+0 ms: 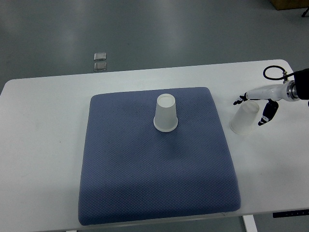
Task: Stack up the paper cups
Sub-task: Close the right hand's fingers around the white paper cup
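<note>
Blue quilted mat [145, 179] lies in the middle of the white table [43, 145], taking up most of the near half. Left part of the table bare; no left arm in the picture.

On the mat, toward its far edge and near centre: one paper cup [166, 113], white, standing upside down, wide rim on the fabric, closed base up. Nothing rests on it. What is under it, if anything, cannot be seen.

Right of the mat, on bare tabletop just beside the mat's edge: a second cup [245, 119], also inverted. Inside hidden as well.

Right hand [256, 107] comes in from the right edge. Dark fingertips spread either side of the second cup's upper part, one at the far-left side, one hanging at the right. Fingers sit close around the cup; whether they press it or merely bracket it, I cannot tell.

Progress, as judged: stack not begun. Two cups well apart, one on the mat, one off it. Remaining: secure the second cup, carry it left over the mat, lower it onto the first.
</note>
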Controlling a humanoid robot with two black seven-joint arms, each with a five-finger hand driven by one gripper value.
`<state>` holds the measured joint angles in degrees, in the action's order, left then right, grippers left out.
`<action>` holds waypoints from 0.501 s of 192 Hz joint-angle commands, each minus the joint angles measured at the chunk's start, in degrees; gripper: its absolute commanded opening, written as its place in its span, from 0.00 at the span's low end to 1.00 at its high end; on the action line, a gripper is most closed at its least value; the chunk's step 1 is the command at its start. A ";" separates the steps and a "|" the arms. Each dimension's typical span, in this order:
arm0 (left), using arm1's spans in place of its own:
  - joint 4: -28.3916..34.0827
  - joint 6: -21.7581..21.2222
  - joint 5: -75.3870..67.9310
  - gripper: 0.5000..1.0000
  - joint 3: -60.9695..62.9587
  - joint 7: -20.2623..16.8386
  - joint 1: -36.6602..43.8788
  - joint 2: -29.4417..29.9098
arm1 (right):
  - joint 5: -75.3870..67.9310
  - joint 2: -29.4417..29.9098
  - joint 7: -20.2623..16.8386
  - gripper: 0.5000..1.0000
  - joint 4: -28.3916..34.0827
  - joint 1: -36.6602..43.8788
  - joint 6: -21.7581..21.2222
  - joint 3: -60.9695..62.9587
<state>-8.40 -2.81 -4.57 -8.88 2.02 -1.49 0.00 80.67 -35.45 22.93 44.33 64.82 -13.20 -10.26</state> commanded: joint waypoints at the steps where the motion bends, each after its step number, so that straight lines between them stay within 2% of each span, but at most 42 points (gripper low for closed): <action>1: 0.05 0.00 0.00 1.00 0.00 0.00 0.00 0.00 | 0.02 0.38 0.01 0.79 -0.30 -0.40 0.28 -0.02; 46: -0.04 0.00 0.00 1.00 0.00 0.00 0.00 0.00 | 0.10 1.52 0.01 0.65 -0.91 -0.92 1.86 -0.11; 80: -0.04 0.00 0.00 1.00 0.00 0.00 0.00 0.00 | 0.10 2.31 0.10 0.40 -1.62 -1.28 2.04 -0.64; 96: -0.04 0.00 0.00 1.00 0.00 0.00 0.00 0.00 | 0.10 2.58 0.19 0.32 -1.71 -1.28 2.04 -0.73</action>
<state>-8.42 -2.81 -4.57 -8.88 2.02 -1.50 0.00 80.77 -33.25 23.04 42.78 63.59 -11.17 -10.83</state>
